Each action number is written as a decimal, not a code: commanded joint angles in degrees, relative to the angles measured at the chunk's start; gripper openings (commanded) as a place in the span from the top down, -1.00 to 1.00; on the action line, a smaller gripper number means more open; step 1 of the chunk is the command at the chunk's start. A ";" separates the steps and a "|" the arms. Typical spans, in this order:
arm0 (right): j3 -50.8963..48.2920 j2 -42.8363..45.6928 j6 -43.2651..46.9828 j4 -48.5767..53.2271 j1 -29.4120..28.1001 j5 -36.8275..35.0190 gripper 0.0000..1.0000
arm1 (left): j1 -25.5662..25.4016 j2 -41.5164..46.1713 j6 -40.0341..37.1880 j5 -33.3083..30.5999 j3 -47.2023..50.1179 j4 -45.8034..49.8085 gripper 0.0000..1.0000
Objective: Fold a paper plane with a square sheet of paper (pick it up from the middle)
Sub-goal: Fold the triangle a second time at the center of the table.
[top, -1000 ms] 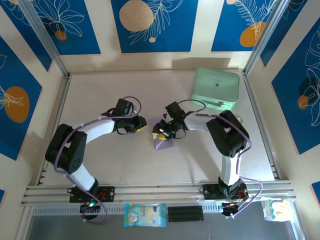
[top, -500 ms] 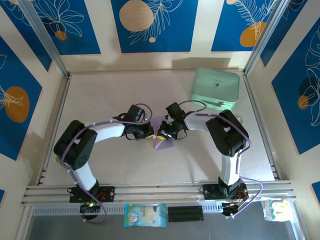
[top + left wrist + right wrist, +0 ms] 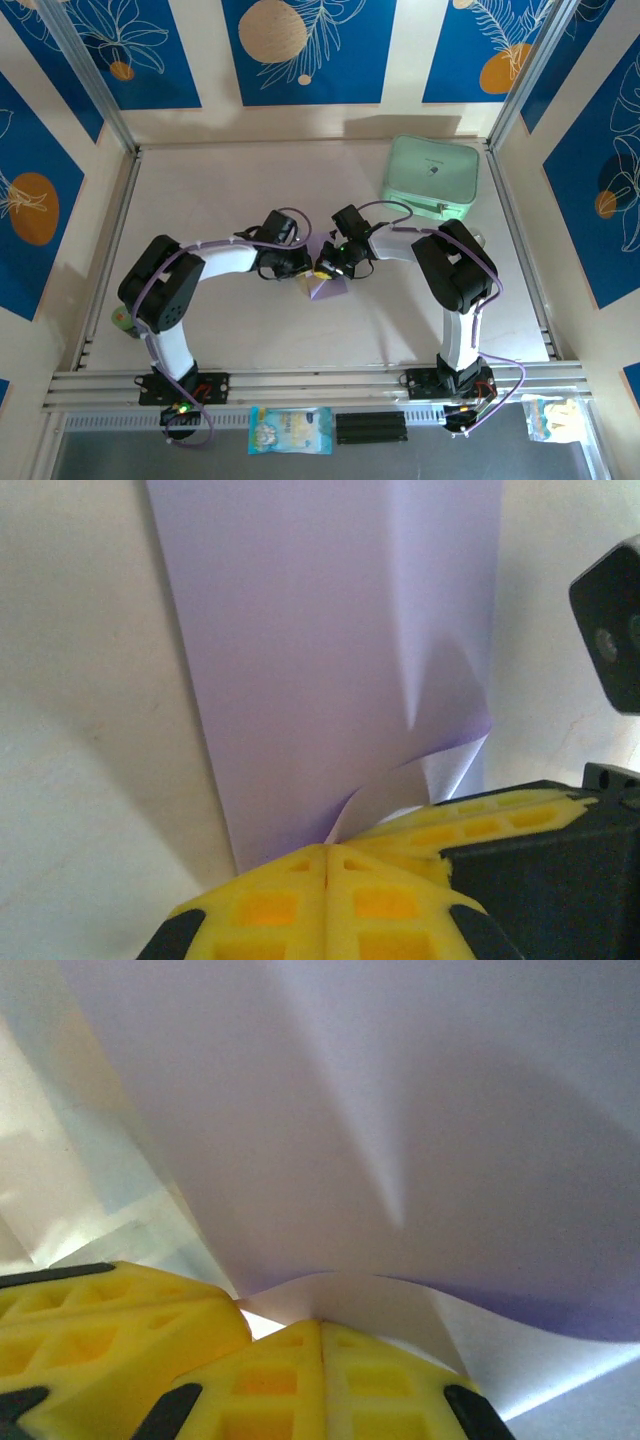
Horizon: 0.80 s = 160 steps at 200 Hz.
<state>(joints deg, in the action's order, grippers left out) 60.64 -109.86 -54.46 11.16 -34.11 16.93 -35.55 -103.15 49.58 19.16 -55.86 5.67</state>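
The sheet of paper lies on the table, well apart from the mint-green case, toward its near-left. It is folded into a narrow band with a soft crease down its middle. In the left wrist view its long axis runs straight away from the fingers; which end is the point cannot be told.

The left gripper and right gripper meet tip to tip over the paper, both on the case's near-left. Each has its yellow fingers pressed together on the band's near edge. There a pale flap curls up into the seam between the right gripper's fingertips.
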 commanded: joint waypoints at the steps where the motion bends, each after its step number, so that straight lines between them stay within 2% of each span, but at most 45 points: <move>1: -1.23 -2.15 -0.53 3.96 0.27 -1.81 0.94 | -0.47 -1.41 -2.41 -1.99 -1.93 3.05 0.90; 52: -1.48 -1.32 -0.32 3.05 0.39 -1.14 0.94 | -0.40 -3.34 -3.81 -2.62 -2.83 4.65 0.91; 75: -2.64 1.15 -0.66 0.57 1.06 0.96 0.92 | -0.36 -3.93 -4.96 -3.03 -3.03 5.71 0.92; 102: -4.39 4.61 0.23 -2.43 1.35 0.08 0.88 | -0.33 -4.64 -6.32 -3.51 -3.45 7.05 0.93; 160: -4.29 2.82 3.47 -3.68 1.89 -0.13 0.87 | -0.39 -5.35 -7.92 -3.43 -4.72 8.43 0.93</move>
<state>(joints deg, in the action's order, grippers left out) 56.99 -107.04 -52.86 8.03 -32.53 16.91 -35.55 -106.37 43.35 17.50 -59.72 10.50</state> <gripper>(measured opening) 0.064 0.060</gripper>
